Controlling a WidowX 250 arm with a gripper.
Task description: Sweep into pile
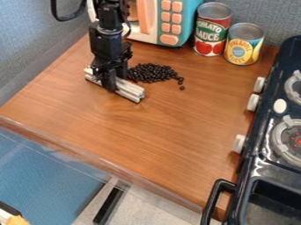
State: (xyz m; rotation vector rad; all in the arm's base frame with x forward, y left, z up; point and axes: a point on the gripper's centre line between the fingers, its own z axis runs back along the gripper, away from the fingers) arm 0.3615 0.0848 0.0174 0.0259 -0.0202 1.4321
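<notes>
On the brown wooden worktop (147, 127) we count two printed metal cans (212, 30), one pile of small black beans (154, 73), one black claw (110, 84) closed around one silvery ribbed bar (131, 91)

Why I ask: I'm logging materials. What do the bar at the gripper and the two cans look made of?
The bar looks like metal, perhaps aluminium: silvery, with grooved edges, though painted plastic is possible. The red can and yellow can seem metal, judging by their grey rimmed tops, with glossy printed sides.
</notes>
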